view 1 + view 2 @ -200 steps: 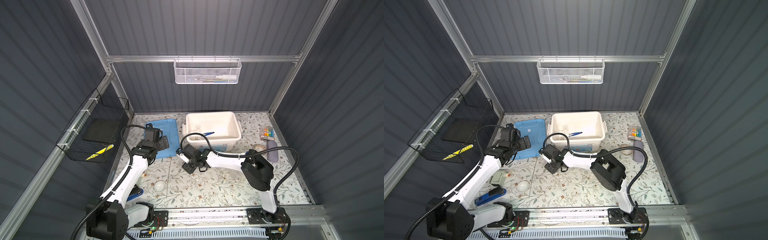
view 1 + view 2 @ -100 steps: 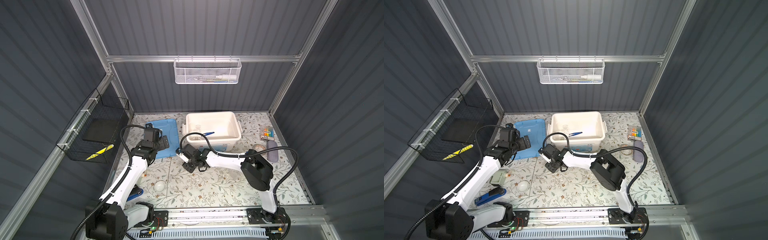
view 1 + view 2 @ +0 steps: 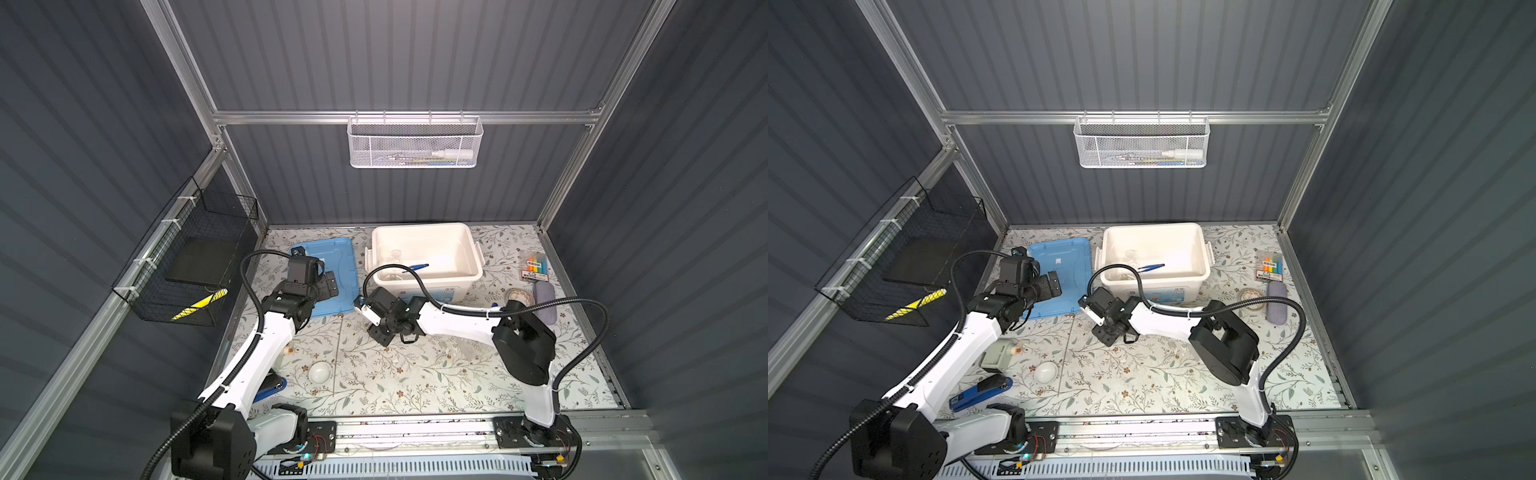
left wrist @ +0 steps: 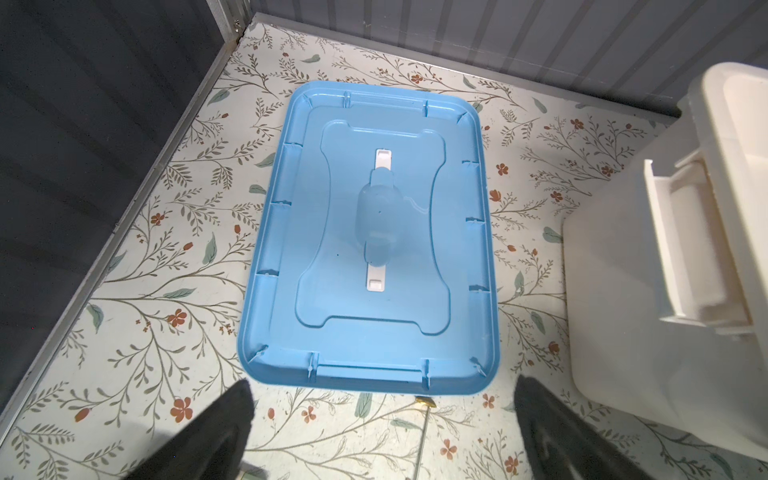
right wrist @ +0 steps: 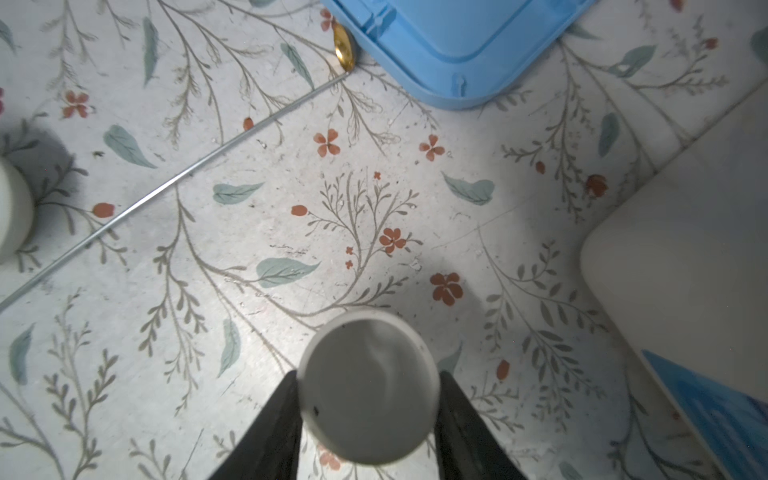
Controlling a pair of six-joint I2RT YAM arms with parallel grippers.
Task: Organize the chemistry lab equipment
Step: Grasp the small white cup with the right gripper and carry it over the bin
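A: The right gripper (image 5: 368, 384) presses its fingers on both sides of the small round white dish (image 5: 370, 399), just before the white plastic tub (image 3: 461, 282).
B: Smooth sides; it may squirt out, or clip the tub's near wall going in.
A: The left gripper (image 4: 382, 401) hangs spread wide, empty, over the flat blue plastic lid (image 4: 374, 232) beside the tub.
B: The floor before the tub lies open, bar the thin brass-tipped rod (image 5: 174, 189) and the clear things by the right arm.

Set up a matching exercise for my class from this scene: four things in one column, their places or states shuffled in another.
1 right gripper
2 blue plastic tweezers
3 flat blue plastic lid
4 left gripper

A inside the white plastic bin
B open, empty
C on the floral table beside that bin
D shut on a small round white dish

Pairs: 1-D, 2-A, 3-C, 4-B
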